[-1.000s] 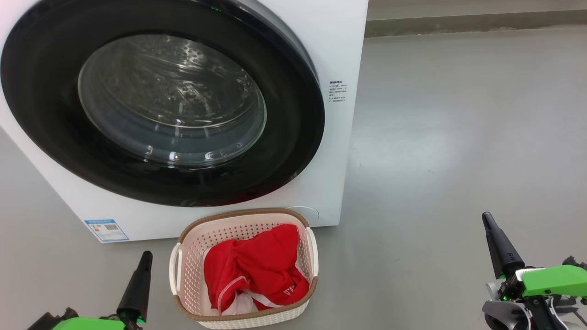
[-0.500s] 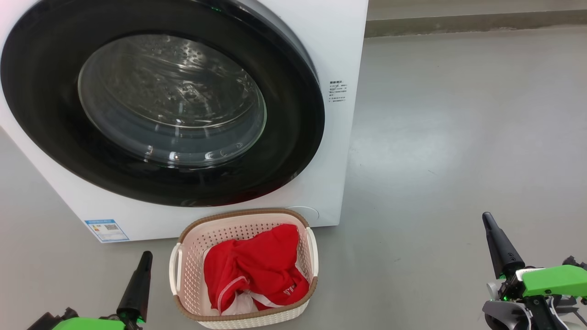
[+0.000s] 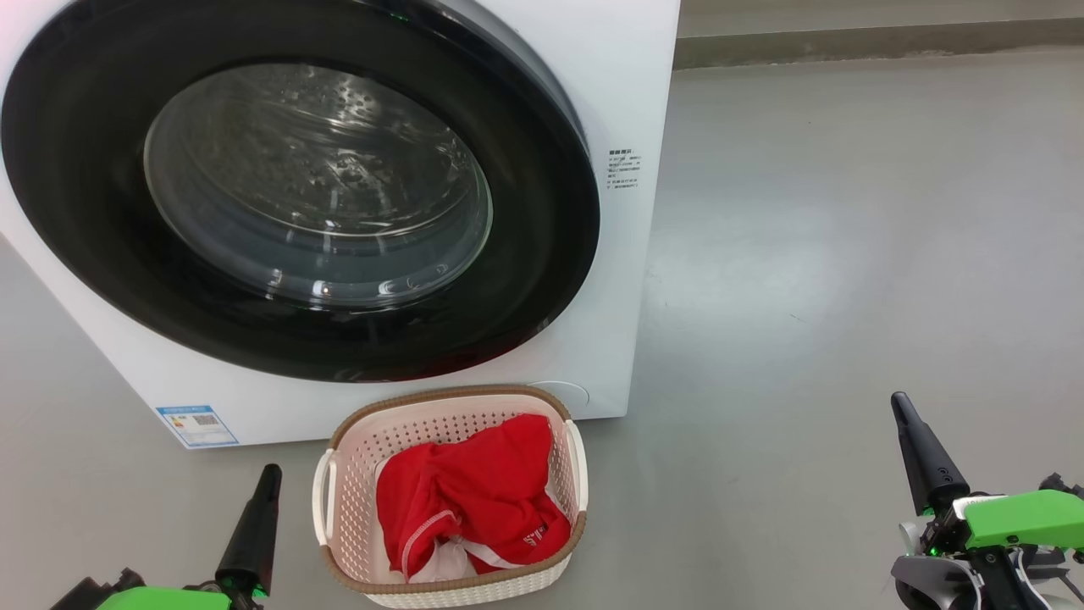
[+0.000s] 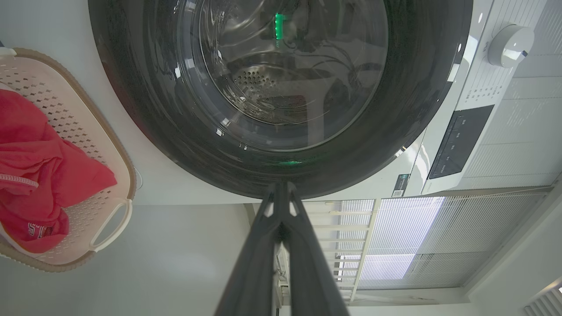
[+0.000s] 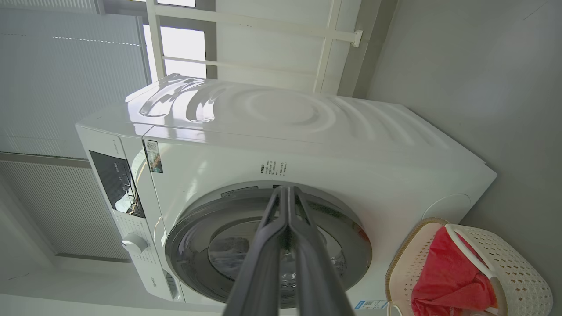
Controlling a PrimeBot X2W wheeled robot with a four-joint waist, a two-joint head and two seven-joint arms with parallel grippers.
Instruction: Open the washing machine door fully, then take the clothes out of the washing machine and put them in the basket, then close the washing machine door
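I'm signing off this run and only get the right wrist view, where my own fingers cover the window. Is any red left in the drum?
Observer: None that I can see. The left wrist view looks through the washing machine door at the drum, which is bare perforated steel.
Operator: And my other arm?
Observer: The left gripper is shut, left of the basket and apart from it.
Operator: Anything hanging out?
Observer: No, the clothes lie inside the rim.

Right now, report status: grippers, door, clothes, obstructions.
Left gripper and right gripper shut, empty, low. Round black-rimmed glass washing machine door closed; red fabric clothes in cream perforated plastic basket. Nothing seen in the way.
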